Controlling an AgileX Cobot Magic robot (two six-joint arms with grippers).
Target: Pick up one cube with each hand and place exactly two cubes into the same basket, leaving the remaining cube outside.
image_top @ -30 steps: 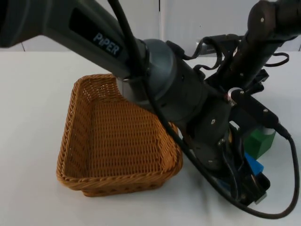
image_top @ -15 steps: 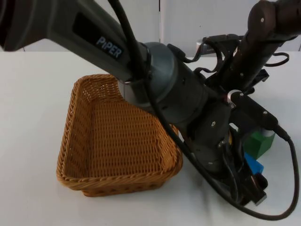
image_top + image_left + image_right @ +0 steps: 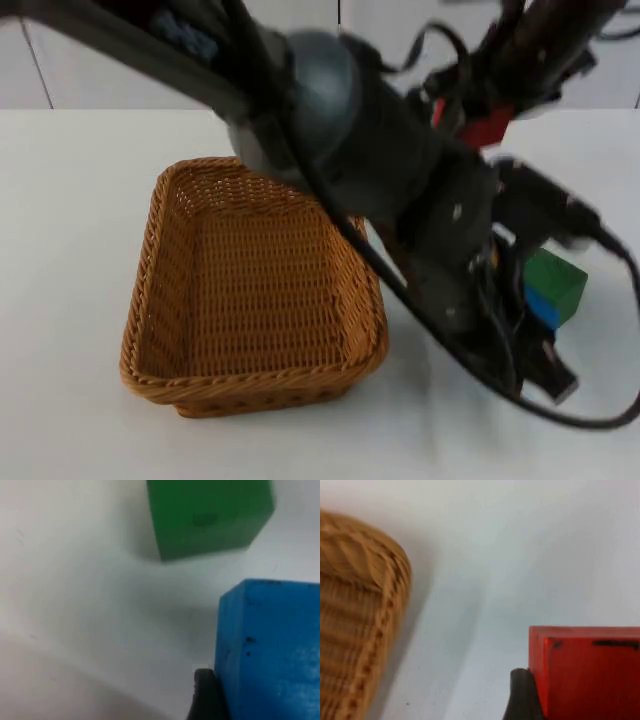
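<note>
Left gripper clamped blue cube, right gripper red cube; we feared nudging green cube at blue's 12 o'clock.

red cube, blue cube, green cube, tan woven basket.

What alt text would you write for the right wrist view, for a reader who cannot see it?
A red cube sits against a black fingertip of the right gripper, above a white table. The woven rim of a brown wicker basket lies off to one side.
</note>
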